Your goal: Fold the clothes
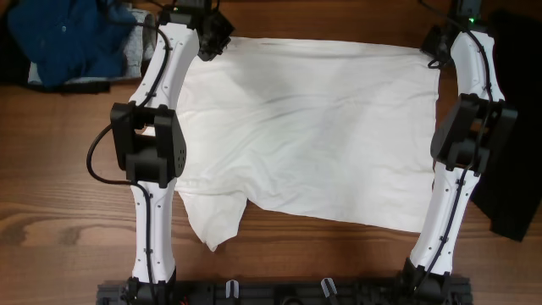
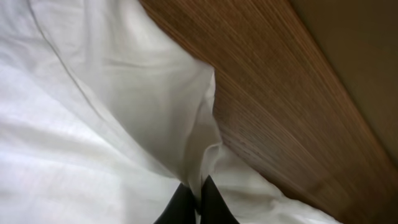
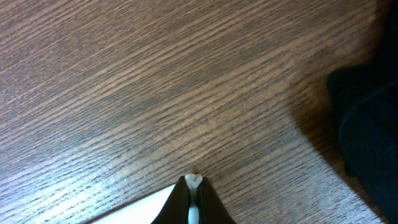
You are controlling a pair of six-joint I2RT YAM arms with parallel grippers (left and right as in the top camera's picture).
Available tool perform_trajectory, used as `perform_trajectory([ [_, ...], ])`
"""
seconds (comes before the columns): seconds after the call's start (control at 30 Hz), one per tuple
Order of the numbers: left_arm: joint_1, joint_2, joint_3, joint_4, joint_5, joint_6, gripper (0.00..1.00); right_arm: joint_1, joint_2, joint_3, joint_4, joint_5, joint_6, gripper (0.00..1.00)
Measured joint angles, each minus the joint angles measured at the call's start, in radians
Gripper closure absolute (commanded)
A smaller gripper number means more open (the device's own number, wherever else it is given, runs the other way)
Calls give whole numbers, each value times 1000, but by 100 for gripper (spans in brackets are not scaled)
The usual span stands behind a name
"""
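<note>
From overhead, the white T-shirt (image 1: 305,127) is lying spread on the table (image 1: 68,220), its far corners reaching the left gripper (image 1: 213,42) and right gripper (image 1: 434,49). In the left wrist view, closed fingers (image 2: 179,210) are pinching a white fold. In the right wrist view, fingers (image 3: 179,204) are clamping the shirt's corner, with a black garment (image 3: 367,124) lying nearby.

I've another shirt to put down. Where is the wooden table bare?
Bare wood: front-left, below the crumpled blue garment and left of the left arm; also the front strip between the large white cotton T-shirt's hem and the arm bases. Crowded: far-left corner, centre, and the right edge under the black garment.
</note>
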Motion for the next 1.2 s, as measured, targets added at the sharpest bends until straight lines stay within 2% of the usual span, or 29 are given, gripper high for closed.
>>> perform_trajectory([
  [0.4,0,-37,0,-184,-85,40,96,0,-92,0,-80,50,15,96],
  [0.7,-1,-40,0,-234,-118,43,96,4,-171,0,-140,52,62,96],
  [0.93,2,-49,0,-300,-125,44,96,4,-172,0,-235,52,74,96],
  [1.2,18,-72,0,-417,-125,50,96,4,-172,0,-390,52,188,96],
])
